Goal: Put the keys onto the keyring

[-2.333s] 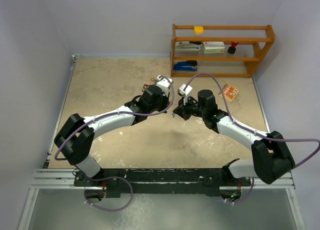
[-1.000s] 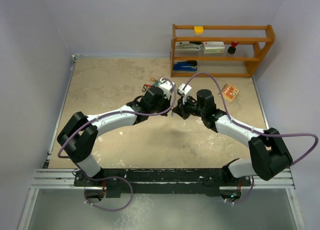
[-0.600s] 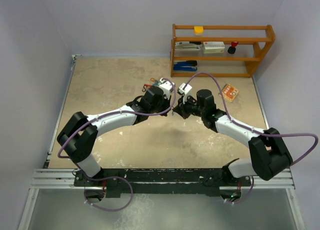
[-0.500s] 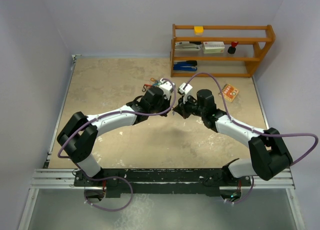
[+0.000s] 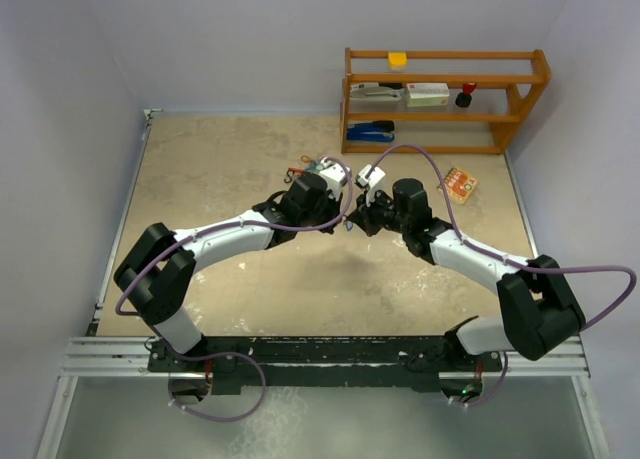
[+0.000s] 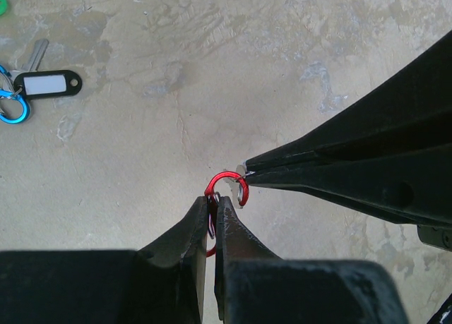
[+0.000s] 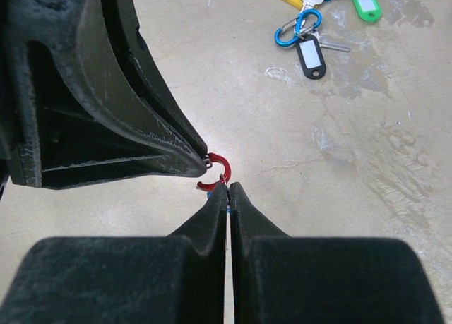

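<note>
Keys (image 7: 311, 57) are seen lying loose on the table (image 5: 220, 159), just far-left of both grippers; black, green and yellowish tags can be made out. Red keyring (image 6: 224, 176) is pinched in the closed left gripper (image 6: 213, 205), mid-table. Right gripper (image 7: 228, 190) is closed tight, tips brought right up to the ring, touching or nearly so. A blue sliver is seen between its fingers; what it is cannot be told.

Handling, as judged: keys are light, stiff and flat, with slick blades, so the plastic tag is best taken edge-on. Thin ring is likely to swivel in the pinch.
</note>
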`<state>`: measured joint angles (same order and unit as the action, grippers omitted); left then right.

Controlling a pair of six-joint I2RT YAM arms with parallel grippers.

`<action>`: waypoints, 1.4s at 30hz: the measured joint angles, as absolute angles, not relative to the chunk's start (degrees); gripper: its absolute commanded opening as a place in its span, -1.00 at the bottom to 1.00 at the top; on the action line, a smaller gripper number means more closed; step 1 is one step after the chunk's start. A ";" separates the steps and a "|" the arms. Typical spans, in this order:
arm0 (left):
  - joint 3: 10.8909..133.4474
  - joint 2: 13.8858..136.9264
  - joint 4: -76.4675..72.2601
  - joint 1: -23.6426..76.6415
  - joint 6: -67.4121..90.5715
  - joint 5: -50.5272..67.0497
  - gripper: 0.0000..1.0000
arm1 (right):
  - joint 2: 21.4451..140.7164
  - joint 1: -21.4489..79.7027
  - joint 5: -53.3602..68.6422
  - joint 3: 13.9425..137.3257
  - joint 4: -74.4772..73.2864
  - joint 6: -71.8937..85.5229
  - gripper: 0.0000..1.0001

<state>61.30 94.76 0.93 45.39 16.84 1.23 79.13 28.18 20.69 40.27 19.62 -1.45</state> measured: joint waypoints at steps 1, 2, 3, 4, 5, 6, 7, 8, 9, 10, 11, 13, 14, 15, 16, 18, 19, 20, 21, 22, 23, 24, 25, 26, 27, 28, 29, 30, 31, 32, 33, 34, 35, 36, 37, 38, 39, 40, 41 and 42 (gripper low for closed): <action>61.30 94.76 0.93 45.39 16.86 1.23 -0.80 | 79.13 28.23 20.43 40.27 19.59 -1.45 -1.00; 61.30 94.76 0.93 45.39 16.86 1.15 -0.61 | 79.13 28.25 20.34 40.27 19.57 -1.48 -1.00; 61.30 94.76 0.91 45.39 16.88 1.06 -0.45 | 79.13 28.29 20.18 40.27 19.55 -1.50 -1.00; 61.30 94.76 0.84 45.41 16.86 0.86 -0.29 | 79.13 28.34 19.97 40.40 19.31 -1.54 -1.00; 61.30 94.76 0.69 45.41 16.95 0.34 -0.18 | 79.13 28.38 19.75 40.58 19.05 -1.67 -1.00; 61.30 94.76 0.58 45.52 17.04 -0.34 -0.07 | 79.13 28.40 19.31 40.71 18.94 -1.74 -1.00; 61.25 94.74 0.82 45.58 17.34 -1.30 0.01 | 79.13 28.42 18.68 40.99 18.81 -1.85 -1.00; 61.17 94.72 1.04 45.56 17.41 -2.17 0.07 | 79.13 28.32 18.26 41.30 18.79 -1.93 -1.00; 60.97 94.67 1.04 45.47 17.56 -3.33 0.12 | 79.13 28.25 17.65 41.56 18.79 -1.98 -1.00; 60.45 94.37 0.95 45.34 17.98 -4.73 0.16 | 79.13 28.14 17.30 41.89 18.81 -2.04 -1.00; 59.94 93.91 0.89 45.25 18.31 -5.63 0.17 | 79.13 28.10 16.97 42.06 18.81 -2.09 -1.00; 58.15 92.03 0.56 44.95 19.18 -7.92 0.22 | 79.13 28.05 16.32 42.30 18.83 -2.13 -1.00; 57.32 90.87 0.40 44.80 19.79 -9.37 0.24 | 79.13 28.05 15.97 42.33 18.83 -2.15 -1.00; 56.75 89.86 0.34 44.66 20.25 -10.52 0.26 | 79.13 28.05 15.86 42.33 18.81 -2.15 -1.00; 56.10 88.49 0.14 44.53 20.80 -12.25 0.30 | 79.13 28.05 15.84 42.33 18.79 -2.15 -1.00; 55.20 86.00 -0.27 44.21 22.04 -15.92 0.51 | 79.13 28.05 15.66 42.37 18.79 -2.15 -1.00; 54.83 84.86 -0.69 44.05 22.76 -18.00 0.52 | 79.15 28.08 15.53 42.44 18.76 -2.15 -1.00; 54.37 83.74 -1.13 43.83 23.64 -20.16 0.53 | 79.24 28.08 15.42 42.59 18.72 -2.13 -1.00; 53.98 82.87 -1.39 43.57 24.64 -21.76 0.53 | 79.48 28.08 15.16 42.94 18.61 -2.13 -1.00; 53.34 81.91 -1.85 43.09 25.58 -23.38 0.53 | 79.94 28.08 14.63 43.51 18.48 -2.09 -1.00; 52.66 81.06 -2.31 42.46 26.57 -24.62 0.53 | 80.47 28.08 14.35 44.23 18.33 -1.98 -1.00; 51.94 80.25 -2.57 41.63 27.59 -25.78 0.53 | 81.19 28.08 14.00 44.95 18.28 -1.83 -1.00; 51.29 79.61 -2.66 40.77 28.51 -26.79 0.54 | 81.80 28.08 13.69 45.52 18.28 -1.56 -1.00; 50.81 79.20 -2.72 40.10 29.36 -27.68 0.54 | 82.52 28.08 13.08 46.17 18.24 -1.26 -1.00; 50.50 79.02 -2.63 39.42 29.93 -28.51 0.54 | 83.57 28.08 12.64 47.11 18.15 -0.62 -1.00; 50.30 79.02 -2.61 39.03 30.74 -29.36 0.54 | 84.38 28.08 12.34 47.75 18.17 -0.21 -1.00; 50.26 79.02 -2.57 38.74 30.89 -29.56 0.54 | 85.41 28.08 11.55 48.56 18.17 0.54 -1.00; 50.22 79.02 -2.46 38.63 31.07 -29.93 0.54 | 86.56 28.08 11.14 49.43 18.06 1.17 -1.00; 50.24 79.02 -2.48 38.63 31.18 -30.28 0.55 | 87.88 28.08 10.59 50.43 17.98 1.85 -1.00; 50.24 79.02 -2.48 38.65 31.35 -30.33 0.55 | 89.25 28.08 9.96 51.66 17.87 2.46 -1.00; 50.24 79.02 -2.46 38.65 31.53 -30.48 0.55 | 90.80 28.08 9.65 52.97 17.89 3.03 -1.00; 50.24 79.02 -2.44 38.65 31.59 -30.50 0.55 | 92.36 28.08 9.43 54.22 17.98 3.53 -1.00; 50.24 79.02 -2.42 38.65 31.88 -30.52 0.56 | 93.60 28.08 9.26 55.16 18.15 3.84 -1.00; 50.24 79.02 -2.44 38.65 31.94 -30.57 0.56 | 95.13 28.05 8.71 56.27 18.33 4.19 -1.00; 50.24 79.02 -2.42 38.65 31.97 -30.65 0.56 | 96.66 28.08 8.45 57.30 18.59 4.54 -1.00; 50.24 79.02 -2.35 38.65 31.99 -30.72 0.56 | 98.06 28.05 8.16 58.19 19.09 4.80 -1.00; 50.24 79.02 -2.22 38.65 31.99 -30.74 0.57 | 99.18 28.05 7.90 58.87 19.46 4.99 -1.00; 50.24 79.02 -2.07 38.65 31.99 -30.81 0.57 | 100.75 28.05 7.38 59.86 19.99 5.23 -1.00; 50.24 79.02 -1.96 38.63 31.99 -30.87 0.57 | 101.78 28.05 6.96 60.49 20.40 5.41 -1.00; 50.24 79.02 -1.89 38.63 32.01 -30.94 0.57 | 103.09 28.05 6.61 61.39 20.84 5.56 -1.00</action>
